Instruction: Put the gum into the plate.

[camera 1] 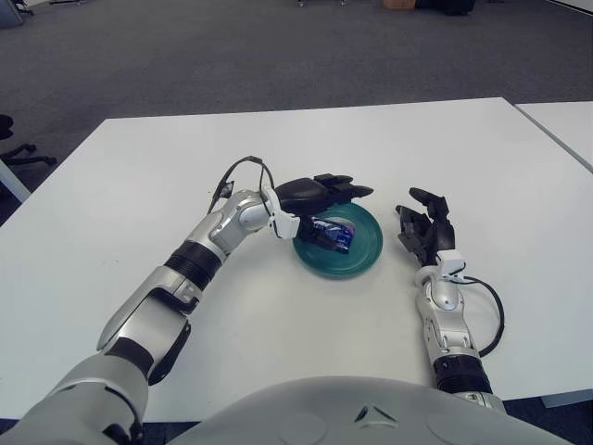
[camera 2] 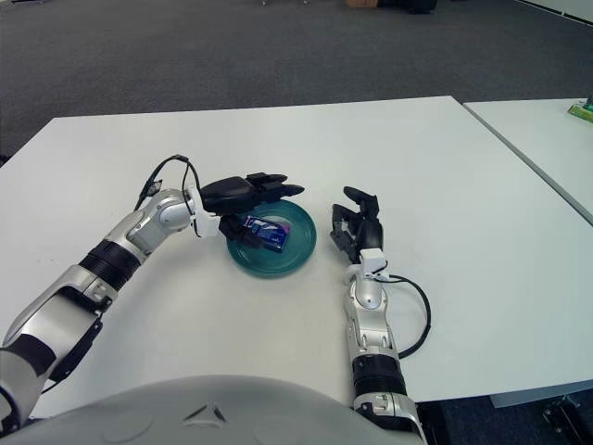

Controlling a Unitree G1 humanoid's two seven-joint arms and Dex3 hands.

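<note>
— Left hand [camera 1: 320, 194]?
— Over the teal plate's [camera 1: 366, 259] far-left rim, fingers extended flat, empty. Gum [camera 1: 332, 233] lies in the plate.
— Surroundings?
— White table [camera 1: 139, 185], grey carpet [camera 1: 185, 56] beyond. Right hand [camera 1: 424, 227] beside the plate, relaxed.

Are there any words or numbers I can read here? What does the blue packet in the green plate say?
No text can be read anywhere in these pictures.
Gum packet, lying in the green plate: blue wrapper with some pale print on it, too small and blurred to read.
Left hand, fingers spread above the plate's far-left edge: no label visible.
Right hand, to the right of the plate: no label visible.
White table: no writing on it.
</note>
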